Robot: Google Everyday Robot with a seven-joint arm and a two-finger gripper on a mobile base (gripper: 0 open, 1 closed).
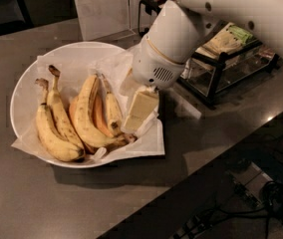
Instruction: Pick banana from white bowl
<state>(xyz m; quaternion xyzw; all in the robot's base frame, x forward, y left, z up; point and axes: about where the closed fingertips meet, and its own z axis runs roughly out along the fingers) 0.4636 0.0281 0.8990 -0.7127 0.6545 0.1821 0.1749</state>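
The white bowl (24, 91), lined with crinkled white paper, sits on the dark counter. In it lie a joined pair of speckled bananas (52, 128) on the left, a long curved banana (86, 116) in the middle, and the short stubby banana (113, 111) on the right with its stem pointing away. My gripper (134, 123) reaches down from the white wrist (164, 49) into the right side of the bowl. Its cream tip is right beside the stubby banana, on that banana's right. I cannot tell whether they touch.
A black-framed rack (221, 66) with snack packets stands on the counter right of the bowl, behind my arm. A white panel (101, 9) stands at the back. The counter's edge runs diagonally at lower right, with cables (276, 198) on the floor below.
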